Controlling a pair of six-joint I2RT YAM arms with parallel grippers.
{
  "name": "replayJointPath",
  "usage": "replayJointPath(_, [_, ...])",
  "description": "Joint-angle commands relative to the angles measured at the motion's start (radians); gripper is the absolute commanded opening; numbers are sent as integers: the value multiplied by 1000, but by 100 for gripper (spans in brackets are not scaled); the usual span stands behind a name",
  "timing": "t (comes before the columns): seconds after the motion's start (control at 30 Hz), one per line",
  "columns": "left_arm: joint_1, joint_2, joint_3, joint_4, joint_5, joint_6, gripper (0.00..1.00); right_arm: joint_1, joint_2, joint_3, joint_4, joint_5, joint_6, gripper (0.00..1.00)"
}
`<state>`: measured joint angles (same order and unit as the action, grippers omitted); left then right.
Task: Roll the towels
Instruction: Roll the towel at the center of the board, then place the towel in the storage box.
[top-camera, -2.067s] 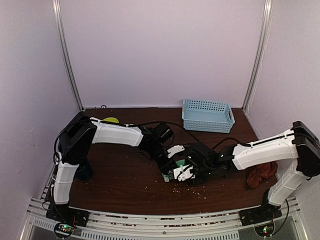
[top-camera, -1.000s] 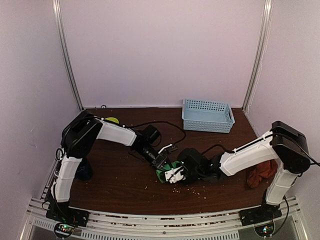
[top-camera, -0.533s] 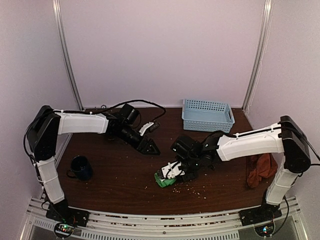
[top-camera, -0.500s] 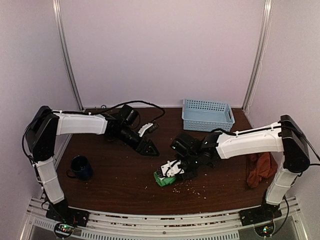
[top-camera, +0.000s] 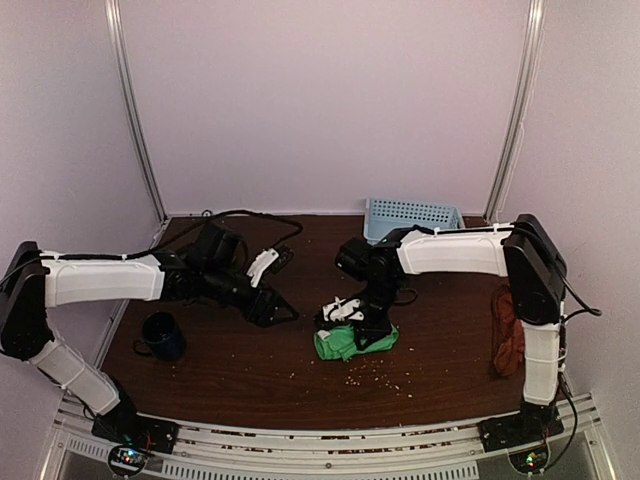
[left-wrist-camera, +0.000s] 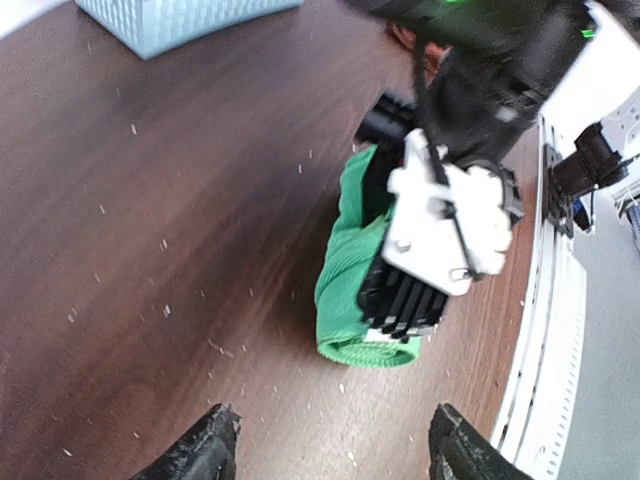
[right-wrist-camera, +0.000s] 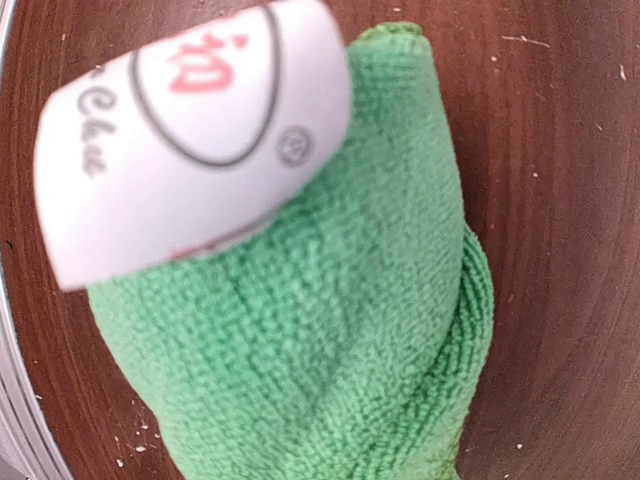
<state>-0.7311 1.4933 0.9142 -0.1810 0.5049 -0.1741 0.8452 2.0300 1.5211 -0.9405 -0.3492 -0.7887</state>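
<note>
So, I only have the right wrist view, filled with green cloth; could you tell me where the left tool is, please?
Observer: The left tool is open and empty, left of the green towel, not touching it.
Operator: Thank you. And the second towel?
Observer: The rust towel lies crumpled at the table's right edge, beside the right arm.
Operator: Is a basket out?
Observer: Yes, a light-blue basket sits at the back, behind the right arm.

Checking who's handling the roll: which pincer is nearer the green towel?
Right. The right pincer sits on the green towel, closed on it. The left pincer hangs open over the table on the towel's left side, apart from it.
</note>
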Motion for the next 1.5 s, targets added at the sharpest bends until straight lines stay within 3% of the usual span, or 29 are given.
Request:
replayJointPath(0.0, [-4,-31,-22,84,-50,11,67,-57,10,97,-112,-46,55,17])
replayJointPath(0.27, [-3,-69,-39,107,-93,10,68,-182,-71,257,-164,81,74,17])
replayJointPath(0.57, [-4,-55,-27,116,-83,12,68,-372,-17,505,-56,204,152,17])
replayJointPath(0.73, [-3,-45,-15,106,-67,6,68,-468,66,607,73,259,323,18])
replayJointPath(0.93, [-4,-37,-28,116,-59,-6,68,-566,190,658,155,261,637,17])
replayJointPath(1.07, [-3,-23,-38,117,-48,-16,67,-616,234,662,205,284,823,4])
replayJointPath(1.2, [-2,-18,-46,119,-45,-22,67,-623,250,648,218,425,938,0])
replayJointPath(1.47, [-4,27,-26,127,-26,-43,67,-659,281,609,193,468,1185,0])
